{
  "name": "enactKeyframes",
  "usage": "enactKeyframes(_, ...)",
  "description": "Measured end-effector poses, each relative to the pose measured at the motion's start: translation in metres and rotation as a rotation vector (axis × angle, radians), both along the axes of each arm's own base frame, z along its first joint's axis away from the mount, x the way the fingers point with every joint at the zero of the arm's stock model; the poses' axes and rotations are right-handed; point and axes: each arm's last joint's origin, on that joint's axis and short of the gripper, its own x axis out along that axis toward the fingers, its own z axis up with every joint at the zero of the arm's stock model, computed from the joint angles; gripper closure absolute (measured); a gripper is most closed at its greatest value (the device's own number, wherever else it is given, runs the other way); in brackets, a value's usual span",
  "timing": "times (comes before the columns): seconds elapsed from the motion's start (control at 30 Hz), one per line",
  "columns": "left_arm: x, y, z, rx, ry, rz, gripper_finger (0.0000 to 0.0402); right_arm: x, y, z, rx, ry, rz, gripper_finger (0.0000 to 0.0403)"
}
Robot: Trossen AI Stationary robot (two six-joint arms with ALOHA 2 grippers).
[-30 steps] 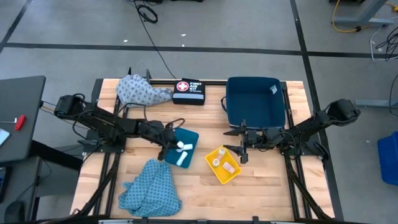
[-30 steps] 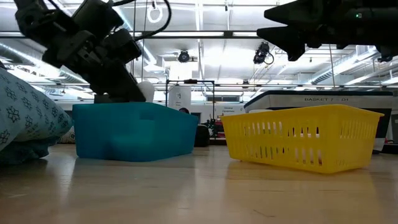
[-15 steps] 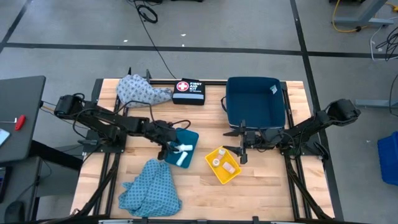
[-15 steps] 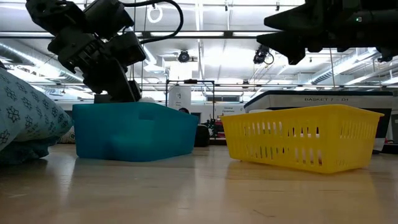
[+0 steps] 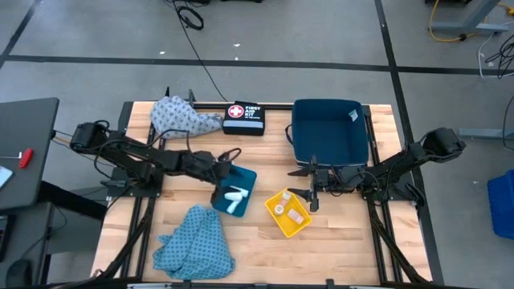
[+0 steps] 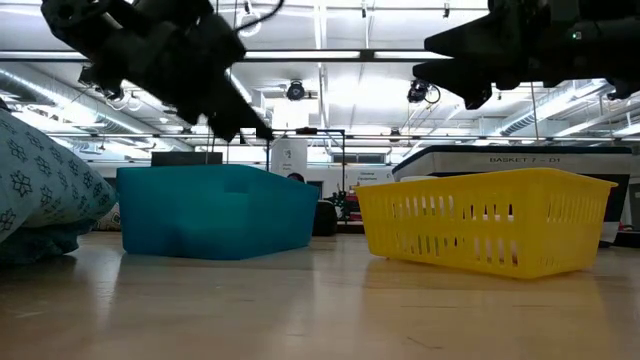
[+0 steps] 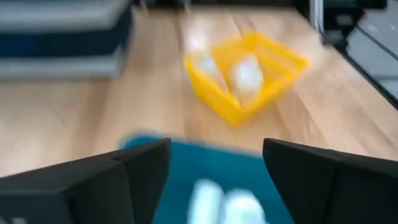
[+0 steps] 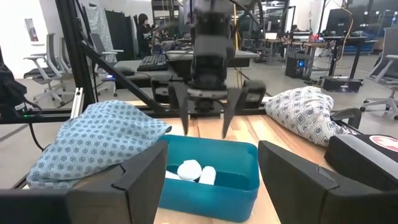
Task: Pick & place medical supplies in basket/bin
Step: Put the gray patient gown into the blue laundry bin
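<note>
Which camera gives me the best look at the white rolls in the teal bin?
The right wrist view: the white rolls sit sharp inside the teal bin, below the open left gripper. The high view shows them small. The left wrist view shows only pale blurs. In the low view the bin's wall hides them.

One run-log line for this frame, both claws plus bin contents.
left claw: open, empty, above teal bin | white rolls: in teal bin | right claw: open, empty, waiting by yellow basket | vials: in yellow basket
</note>
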Motion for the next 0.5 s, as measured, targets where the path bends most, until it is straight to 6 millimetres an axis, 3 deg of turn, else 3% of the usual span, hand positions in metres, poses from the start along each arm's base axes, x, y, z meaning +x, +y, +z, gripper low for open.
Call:
enactKeyframes(0.23, 0.007, 0.002, 0.023, 0.083, -0.254, 0.046, 0.0154, 0.000, 0.000, 0.000, -0.007, -0.001, -0.014, 0.0145)
enactKeyframes(0.5, 0.008, 0.002, 0.033, 0.112, -0.361, 0.049, 0.0155, 0.000, 0.000, 0.000, -0.010, -0.001, -0.014, 0.0145)
